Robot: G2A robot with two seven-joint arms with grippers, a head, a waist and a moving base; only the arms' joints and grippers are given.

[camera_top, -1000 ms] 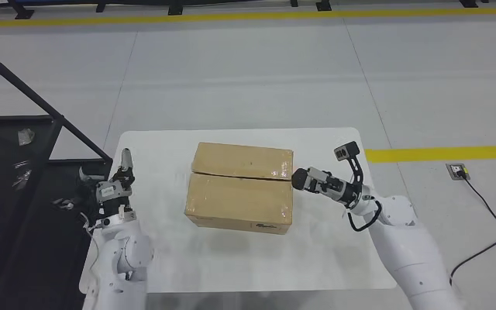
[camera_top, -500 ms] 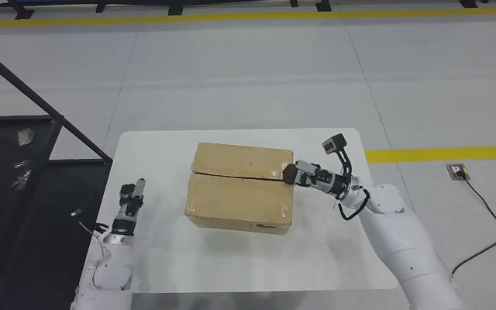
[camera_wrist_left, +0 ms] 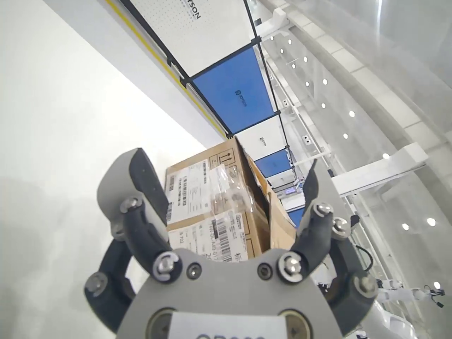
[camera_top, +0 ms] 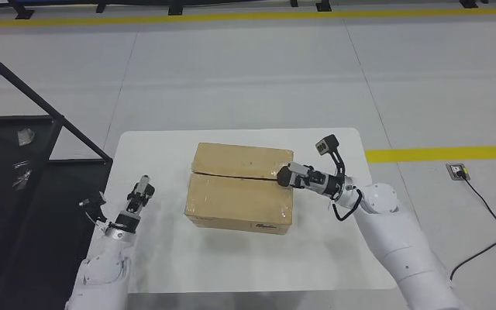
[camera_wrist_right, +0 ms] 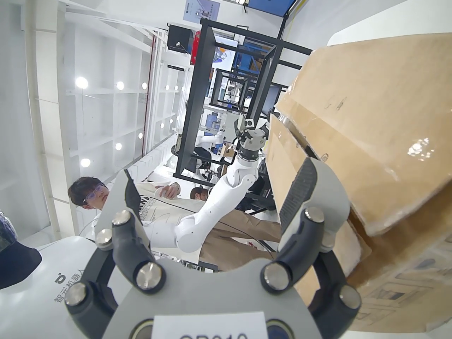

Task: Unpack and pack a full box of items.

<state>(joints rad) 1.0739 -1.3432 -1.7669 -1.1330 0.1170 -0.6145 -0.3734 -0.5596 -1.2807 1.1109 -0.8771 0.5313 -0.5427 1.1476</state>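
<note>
Looking down, my right gripper [camera_top: 284, 175] sits at the right end of the closed cardboard box [camera_top: 242, 188], mid-table [camera_top: 325, 248]; my left gripper [camera_top: 144, 188] hangs well apart from it. Left wrist: jaws apart, box ahead. Right wrist: jaws apart, one just beside the flap edge.

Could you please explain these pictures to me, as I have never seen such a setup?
This is a two-armed robot at a white table. The top view looks down from a camera above its arms; the other two pictures come from a camera on each wrist. One cardboard box, flaps down, lies on the table. The left hand is open beside the box, apart from it. The right hand is open at the box's opposite end, close to the flap seam. Neither holds anything.
</note>
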